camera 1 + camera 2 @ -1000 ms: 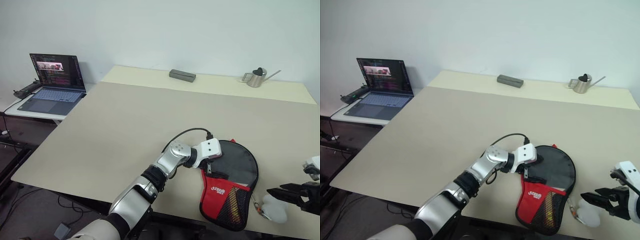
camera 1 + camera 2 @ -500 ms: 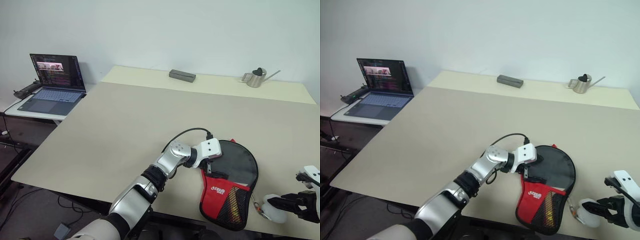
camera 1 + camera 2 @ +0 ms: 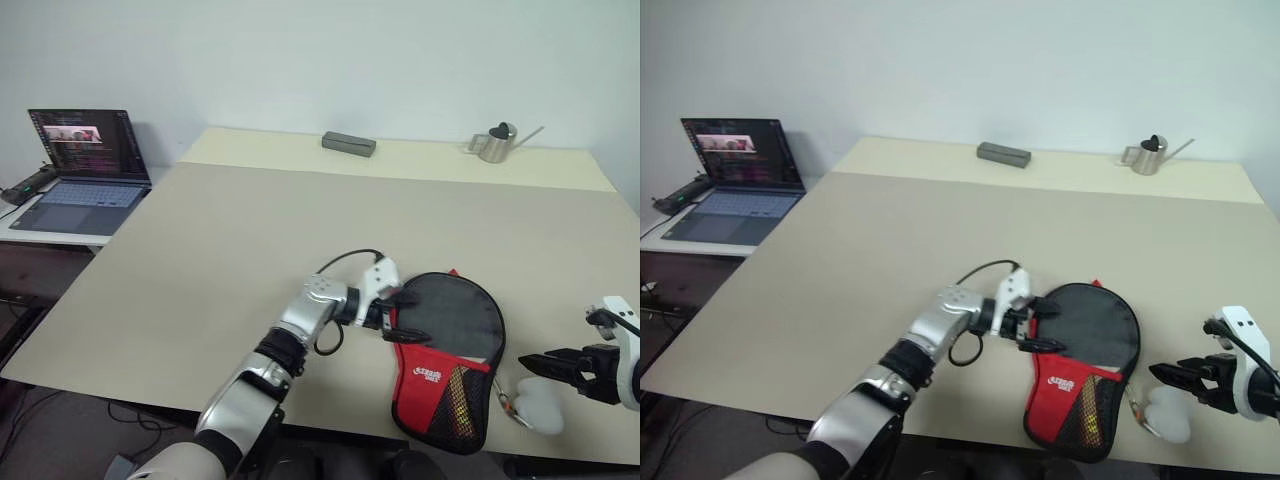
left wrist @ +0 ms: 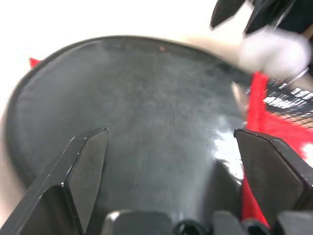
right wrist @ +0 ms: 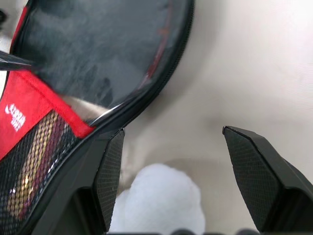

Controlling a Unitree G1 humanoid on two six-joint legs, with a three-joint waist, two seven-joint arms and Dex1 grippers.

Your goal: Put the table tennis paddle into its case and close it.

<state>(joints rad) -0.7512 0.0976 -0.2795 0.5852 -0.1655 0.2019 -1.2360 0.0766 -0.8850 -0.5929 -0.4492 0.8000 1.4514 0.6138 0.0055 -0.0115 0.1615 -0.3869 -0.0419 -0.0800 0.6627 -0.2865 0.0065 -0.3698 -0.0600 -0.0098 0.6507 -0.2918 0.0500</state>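
Observation:
The case (image 3: 448, 318) lies flat near the table's front edge, its black round part towards the back and its red lower part (image 3: 428, 378) with mesh pocket towards me. Tan and red stripes of the table tennis paddle (image 5: 30, 164) show through the mesh, and a thin red rim shows inside the zip edge. My left gripper (image 3: 405, 317) hovers open at the case's left edge, its fingers (image 4: 83, 166) spread over the black part. The white pom-pom (image 3: 540, 408) lies right of the case. Just above it, my right gripper (image 3: 542, 365) is open with the pom-pom (image 5: 161, 196) between its fingers, not pinched.
The case rests on a wide beige table (image 3: 250, 230). At its back edge stand a grey box (image 3: 349, 144) and a small metal watering can (image 3: 492, 143). An open laptop (image 3: 85, 165) sits on a lower side table at the left.
The whole view has shifted. My left gripper has rolled a little but is still at the case's left edge. My right gripper has moved slightly forward over the pom-pom.

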